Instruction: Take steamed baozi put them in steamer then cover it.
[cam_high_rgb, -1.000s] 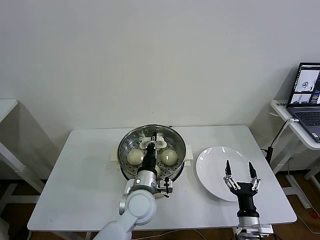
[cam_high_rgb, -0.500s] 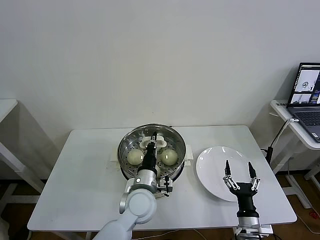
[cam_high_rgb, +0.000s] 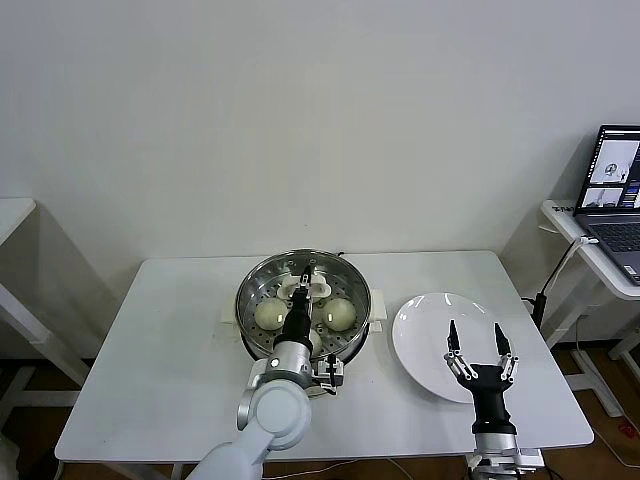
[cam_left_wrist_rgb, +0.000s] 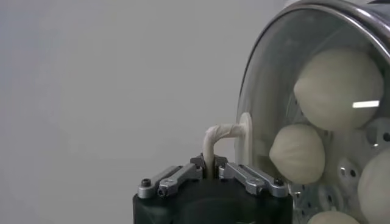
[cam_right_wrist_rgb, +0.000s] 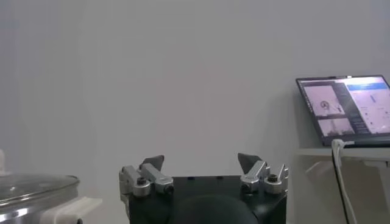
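Left gripper (cam_left_wrist_rgb: 210, 172) clamped tight on lid (cam_left_wrist_rgb: 268, 91) handle, seating it over buns (cam_left_wrist_rgb: 338, 88) in steamer (cam_high_rgb: 303, 305); right gripper (cam_high_rgb: 479, 343) spread wide, empty, over plate (cam_high_rgb: 425, 330) near table's right edge.

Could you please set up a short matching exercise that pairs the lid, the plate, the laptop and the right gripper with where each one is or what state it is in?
Things:
1. cover
2. white plate
3. laptop
4. right gripper

States:
A. open, hovering above the plate
B. bare, on the table to the right of the steamer
C. on the steamer, its handle pinched by the left gripper
D. on a side table at far right

Pairs: 1-C, 2-B, 3-D, 4-A
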